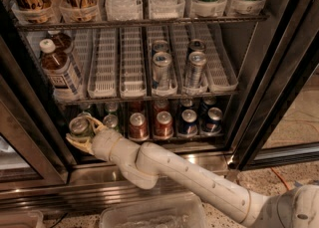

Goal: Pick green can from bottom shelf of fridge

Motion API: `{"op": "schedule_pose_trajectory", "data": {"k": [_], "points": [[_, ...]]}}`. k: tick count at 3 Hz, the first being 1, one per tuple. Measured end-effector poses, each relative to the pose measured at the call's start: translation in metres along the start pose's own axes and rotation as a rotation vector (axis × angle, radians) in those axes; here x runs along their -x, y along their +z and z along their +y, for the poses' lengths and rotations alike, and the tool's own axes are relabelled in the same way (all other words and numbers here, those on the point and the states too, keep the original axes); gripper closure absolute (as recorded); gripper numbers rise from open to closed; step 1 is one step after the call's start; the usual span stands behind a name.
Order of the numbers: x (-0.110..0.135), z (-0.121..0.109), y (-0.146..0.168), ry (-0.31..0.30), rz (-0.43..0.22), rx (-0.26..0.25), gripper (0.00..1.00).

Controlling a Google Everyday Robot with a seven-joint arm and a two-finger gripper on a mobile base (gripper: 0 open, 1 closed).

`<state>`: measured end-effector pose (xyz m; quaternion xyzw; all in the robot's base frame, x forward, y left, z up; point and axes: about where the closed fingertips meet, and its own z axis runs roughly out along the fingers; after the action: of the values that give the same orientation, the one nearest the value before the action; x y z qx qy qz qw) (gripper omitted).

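The green can (78, 125) is seen at the left end of the bottom shelf (199, 135) of the fridge (271, 72), just beside a second green can (110, 121). It is clasped by the pincer (82, 135), whose tan fingers (79, 145) are pressed around its sides.

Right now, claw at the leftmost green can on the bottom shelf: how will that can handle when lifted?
The green can, at the left end of the bottom shelf where the claw sits, looks like rigid metal, so it probably won't deform. Its shiny surface may be slippery. Short and upright, it likely resists tipping, but would roll if knocked over.
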<state>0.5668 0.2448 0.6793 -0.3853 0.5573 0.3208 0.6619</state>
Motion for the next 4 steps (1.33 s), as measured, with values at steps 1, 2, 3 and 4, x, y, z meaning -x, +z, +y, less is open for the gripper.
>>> {"op": "schedule_pose_trajectory", "data": {"k": [1, 2, 3, 4], "points": [[-0.001, 0.004, -0.026, 0.033, 0.003, 0.043, 1.0], [-0.004, 0.011, -0.053, 0.087, 0.022, 0.129, 1.0], [-0.004, 0.025, -0.082, 0.133, 0.06, 0.244, 1.0], [0.007, 0.044, -0.113, 0.18, 0.06, 0.341, 1.0]]}}
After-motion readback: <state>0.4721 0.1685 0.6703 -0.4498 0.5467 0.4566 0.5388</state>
